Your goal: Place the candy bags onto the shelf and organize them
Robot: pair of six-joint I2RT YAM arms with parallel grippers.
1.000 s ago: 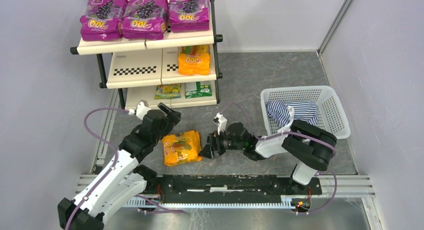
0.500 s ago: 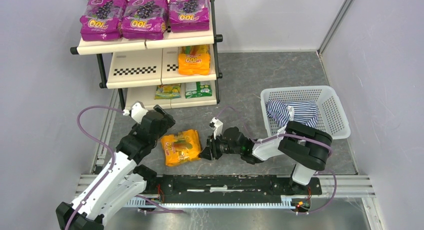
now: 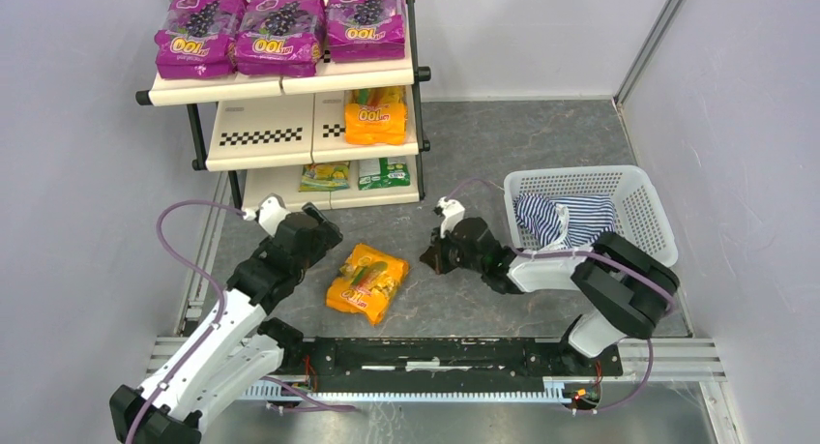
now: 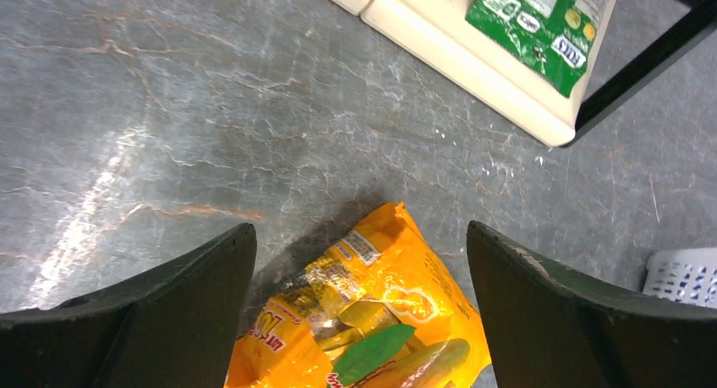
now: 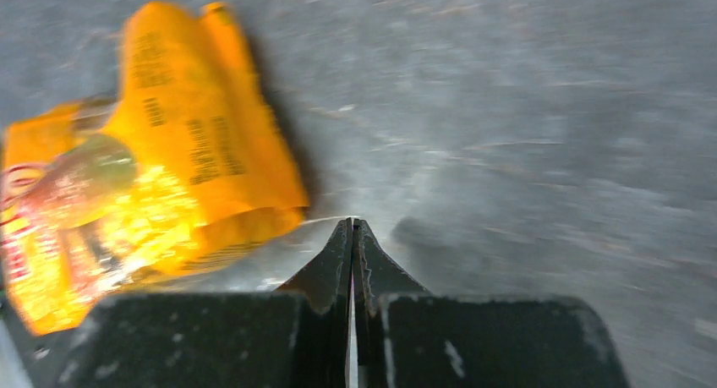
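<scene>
An orange candy bag point(image 3: 367, 282) lies tilted on the grey floor between the two arms. My left gripper point(image 3: 322, 233) hovers open at its upper left; in the left wrist view the bag point(image 4: 380, 312) sits between and below the spread fingers of this gripper point(image 4: 360, 227). My right gripper point(image 3: 432, 260) is shut on nothing, to the right of the bag and apart from it point(image 5: 161, 177), fingertips together point(image 5: 353, 221). The shelf point(image 3: 261, 135) holds three purple candy bags point(image 3: 280, 33) on top, an orange one point(image 3: 375, 115) in the middle and green ones point(image 3: 384, 172) at the bottom.
A white mesh basket point(image 3: 643, 222) with a blue-white striped cloth point(image 3: 566, 217) stands behind the right arm. The shelf's bottom panel point(image 4: 473, 67) and black leg point(image 4: 643, 62) lie just beyond the left gripper. Grey walls enclose both sides.
My right gripper has shut empty and drawn back up and to the right, away from the orange bag. The bag has turned and slid slightly right. The left gripper stays open.
</scene>
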